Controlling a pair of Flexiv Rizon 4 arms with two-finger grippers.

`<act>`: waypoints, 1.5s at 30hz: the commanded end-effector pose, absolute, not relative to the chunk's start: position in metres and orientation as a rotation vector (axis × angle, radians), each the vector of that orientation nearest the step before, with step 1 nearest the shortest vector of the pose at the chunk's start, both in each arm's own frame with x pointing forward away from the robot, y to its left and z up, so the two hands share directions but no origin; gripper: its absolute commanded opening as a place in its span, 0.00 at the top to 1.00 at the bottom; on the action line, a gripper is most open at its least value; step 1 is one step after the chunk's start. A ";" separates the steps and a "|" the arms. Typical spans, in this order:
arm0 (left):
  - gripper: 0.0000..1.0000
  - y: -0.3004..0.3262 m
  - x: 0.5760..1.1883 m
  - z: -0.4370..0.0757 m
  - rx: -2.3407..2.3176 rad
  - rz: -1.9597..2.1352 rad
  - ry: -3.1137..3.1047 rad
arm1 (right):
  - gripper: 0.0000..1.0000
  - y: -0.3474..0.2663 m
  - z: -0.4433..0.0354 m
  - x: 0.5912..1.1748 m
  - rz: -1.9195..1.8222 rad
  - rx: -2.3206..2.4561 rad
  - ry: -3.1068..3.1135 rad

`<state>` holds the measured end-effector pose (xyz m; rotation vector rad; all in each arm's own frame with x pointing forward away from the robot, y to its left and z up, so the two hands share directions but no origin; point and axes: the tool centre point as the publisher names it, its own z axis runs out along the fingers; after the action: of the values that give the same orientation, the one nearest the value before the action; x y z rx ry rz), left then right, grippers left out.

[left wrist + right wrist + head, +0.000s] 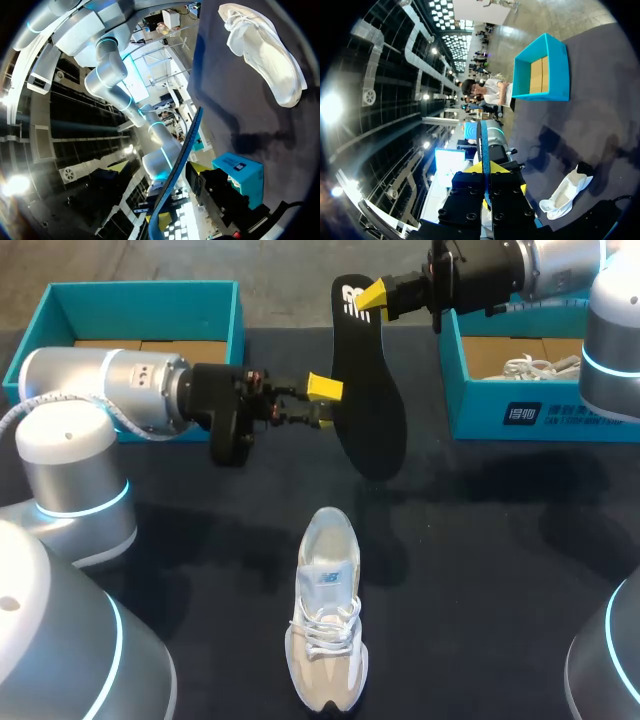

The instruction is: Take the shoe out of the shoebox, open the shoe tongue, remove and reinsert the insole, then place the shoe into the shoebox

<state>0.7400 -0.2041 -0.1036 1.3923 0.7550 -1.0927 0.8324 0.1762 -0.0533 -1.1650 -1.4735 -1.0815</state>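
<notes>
Thin black insole (368, 390) hangs upright, clamped in the right gripper (372, 300). The left gripper (322, 402) sits at its edge, grip unclear. Pale laced shoe (327, 615) on dark table (200, 540).

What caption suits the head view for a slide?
Right gripper holds a black insole aloft, left gripper at its edge, white sneaker on the table.

We see the dark table (200, 560) evenly lit from overhead. Soft shadows lie beside the shoe (327, 610); glare flares in our wrist views.
</notes>
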 end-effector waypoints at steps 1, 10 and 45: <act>0.43 -0.210 0.742 -0.105 1.380 -1.093 0.755 | 1.00 0.177 -0.054 0.832 -1.081 -1.167 -1.474; 0.50 -0.212 0.739 -0.097 1.358 -1.115 0.743 | 1.00 0.177 -0.054 0.832 -1.081 -1.167 -1.474; 1.00 -0.227 0.746 -0.096 1.336 -1.111 0.750 | 1.00 0.177 -0.054 0.832 -1.081 -1.167 -1.474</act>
<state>0.7452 -0.2247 -0.0947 1.3386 0.7533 -1.1123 0.8326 0.1761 -0.0534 -1.1644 -1.4731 -1.0819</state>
